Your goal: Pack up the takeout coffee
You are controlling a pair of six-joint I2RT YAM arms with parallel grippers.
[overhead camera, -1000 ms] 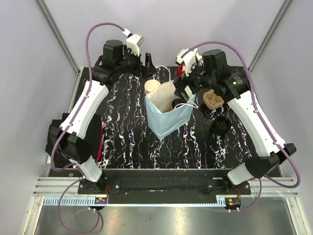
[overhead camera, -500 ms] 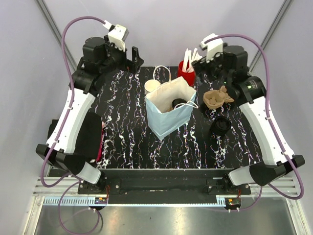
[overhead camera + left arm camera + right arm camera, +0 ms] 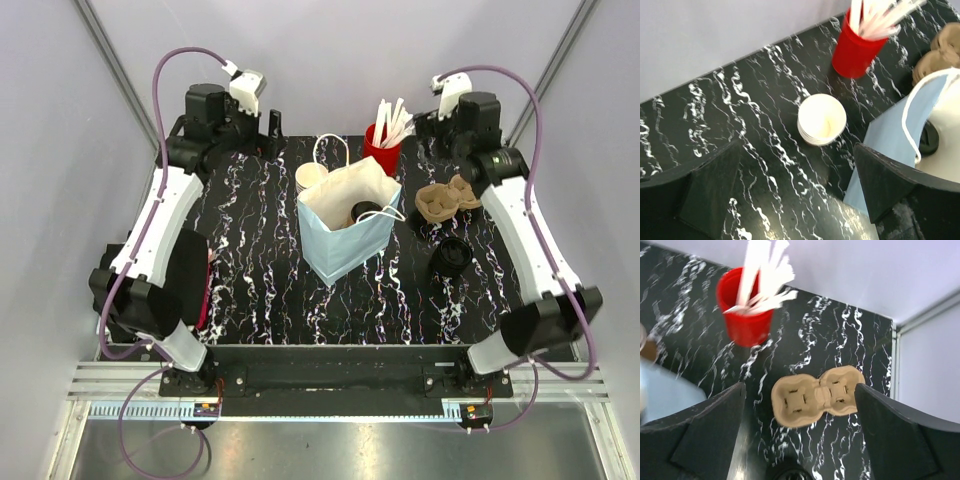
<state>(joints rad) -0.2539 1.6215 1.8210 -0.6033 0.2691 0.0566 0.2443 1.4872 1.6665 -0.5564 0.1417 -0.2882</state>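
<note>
The takeout coffee stands inside the open light-blue paper bag at the table's middle. Only its round black lid shows; the cup body is hidden by the bag. The left wrist view catches that lid past the bag's edge. My left gripper is at the far left edge, open and holding nothing, over bare table near the stack of lidless cups. My right gripper is at the far right, open and holding nothing, above the cardboard cup carrier.
A red cup of white sticks stands behind the bag. The stack of lidless cups is at the bag's far left corner. The carrier and a stack of black lids lie right of the bag. Grey walls close in the far edge.
The right gripper has drawn back from the bag's mouth to the far right edge. The left arm has shifted left. The bag and its lidded cup stay put.
</note>
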